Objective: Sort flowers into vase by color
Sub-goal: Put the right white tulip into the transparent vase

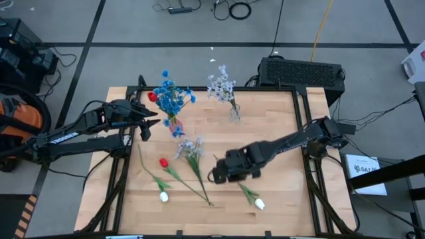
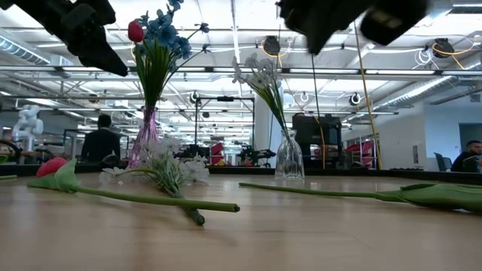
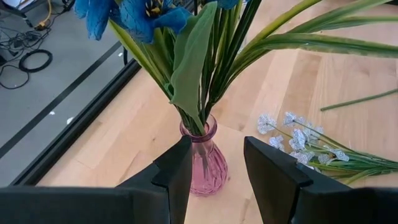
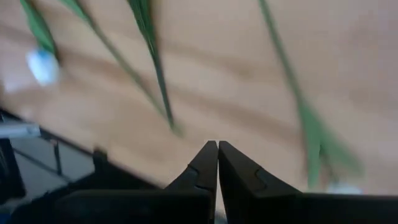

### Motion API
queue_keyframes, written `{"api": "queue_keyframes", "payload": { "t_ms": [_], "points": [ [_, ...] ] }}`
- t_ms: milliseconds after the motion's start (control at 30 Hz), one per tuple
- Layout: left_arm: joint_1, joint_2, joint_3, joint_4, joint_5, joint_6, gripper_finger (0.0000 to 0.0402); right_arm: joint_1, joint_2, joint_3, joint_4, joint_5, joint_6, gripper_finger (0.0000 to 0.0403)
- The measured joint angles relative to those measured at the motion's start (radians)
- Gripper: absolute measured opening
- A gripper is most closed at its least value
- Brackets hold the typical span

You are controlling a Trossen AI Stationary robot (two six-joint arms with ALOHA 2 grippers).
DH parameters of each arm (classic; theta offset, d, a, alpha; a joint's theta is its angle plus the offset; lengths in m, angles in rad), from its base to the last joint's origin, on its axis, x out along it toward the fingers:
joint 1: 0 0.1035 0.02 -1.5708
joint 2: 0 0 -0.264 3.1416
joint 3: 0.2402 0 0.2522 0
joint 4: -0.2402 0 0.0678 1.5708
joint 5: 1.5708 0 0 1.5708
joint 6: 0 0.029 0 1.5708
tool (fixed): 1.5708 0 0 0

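A pink vase point(image 1: 174, 123) point(image 3: 204, 163) at the table's far left holds blue flowers point(image 1: 171, 97) and one red bud point(image 2: 135, 31). A clear vase point(image 1: 234, 113) point(image 2: 289, 155) farther right holds pale lavender-white sprays point(image 1: 221, 86). Lying on the table are a red tulip point(image 1: 163, 162), a white tulip point(image 1: 164, 196), a lavender-white spray point(image 1: 190, 149) and another white tulip point(image 1: 259, 204). My left gripper point(image 1: 145, 121) point(image 3: 217, 155) hangs open just left of the pink vase, not touching it. My right gripper point(image 1: 215, 175) point(image 4: 217, 147) hangs shut and empty above the table's middle, between the spray's stem and the right white tulip.
A black box point(image 1: 302, 70) stands beyond the table's far right corner. Dark frame rails point(image 1: 312, 179) run along the table's sides. Bare wood point(image 1: 279, 133) lies right of the clear vase. People show in the room behind point(image 2: 102, 139).
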Motion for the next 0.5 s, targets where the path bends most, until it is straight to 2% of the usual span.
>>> {"api": "queue_keyframes", "payload": {
  "t_ms": [100, 300, 400, 500],
  "points": [
    [0.000, 0.000, 0.000, 0.000, 0.000, 0.000, 0.0152, 0.055, 0.000, -0.007, -0.007, -0.067, 0.148, 0.0002],
    [0.000, 0.000, 0.000, 0.000, 0.000, 0.000, 0.0152, 0.130, 0.001, -0.056, -0.018, -0.063, 0.359, 0.0010],
    [0.000, 0.000, 0.000, 0.000, 0.000, 0.000, 0.0152, 0.154, -0.001, -0.065, -0.021, -0.062, 0.391, 0.0021],
    [0.000, 0.000, 0.000, 0.000, 0.000, 0.001, 0.0152, 0.170, 0.001, -0.078, -0.033, -0.065, 0.356, 0.0040]
  ]
}}
